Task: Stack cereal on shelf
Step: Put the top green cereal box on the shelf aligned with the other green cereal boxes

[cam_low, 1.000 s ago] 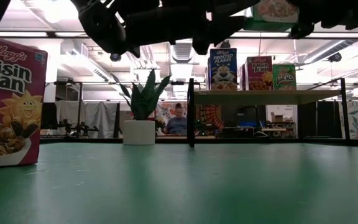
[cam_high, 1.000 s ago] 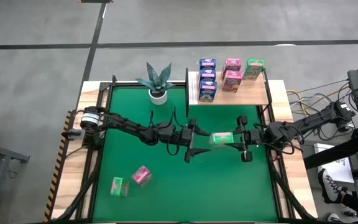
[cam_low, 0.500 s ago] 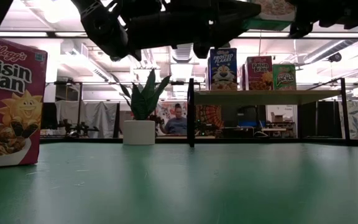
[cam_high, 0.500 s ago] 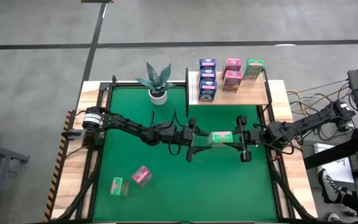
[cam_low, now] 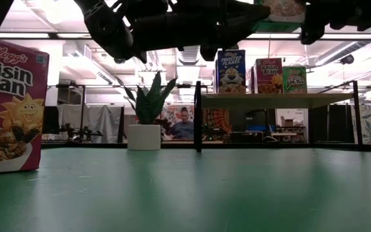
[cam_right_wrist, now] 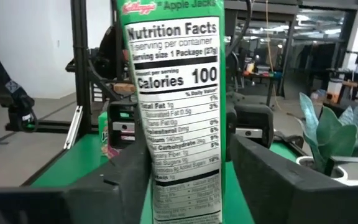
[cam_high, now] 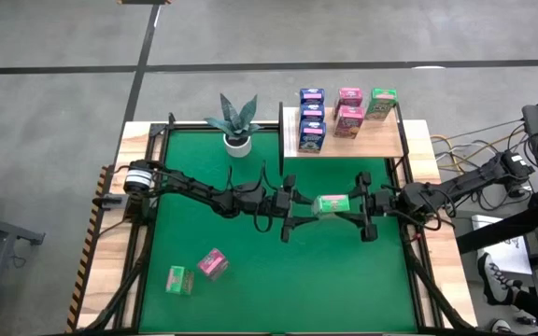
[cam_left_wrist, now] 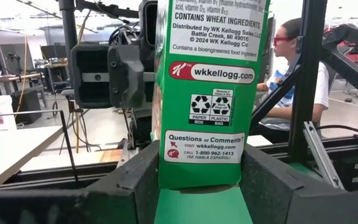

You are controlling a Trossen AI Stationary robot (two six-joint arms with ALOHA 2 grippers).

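Hovering mid-counter [cam_high: 166, 187], the green cereal box [cam_high: 332, 204] sits between the left claw [cam_high: 297, 208] and right claw [cam_high: 355, 208], both touching it. Whether either truly grips is unclear; an early release could drop it short of the shelf [cam_high: 381, 140].

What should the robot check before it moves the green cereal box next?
1. Green cereal box up off the mat, between both grippers: ok.
2. Left gripper closed on the box: ok.
3. Right gripper at the box's other end: ok.
4. Bare spot on the shelf in front of the six boxes: ok.
5. Path clear of the potted plant: ok.
6. All boxes shelved: not ok, a pink box and another green box lie on the mat.
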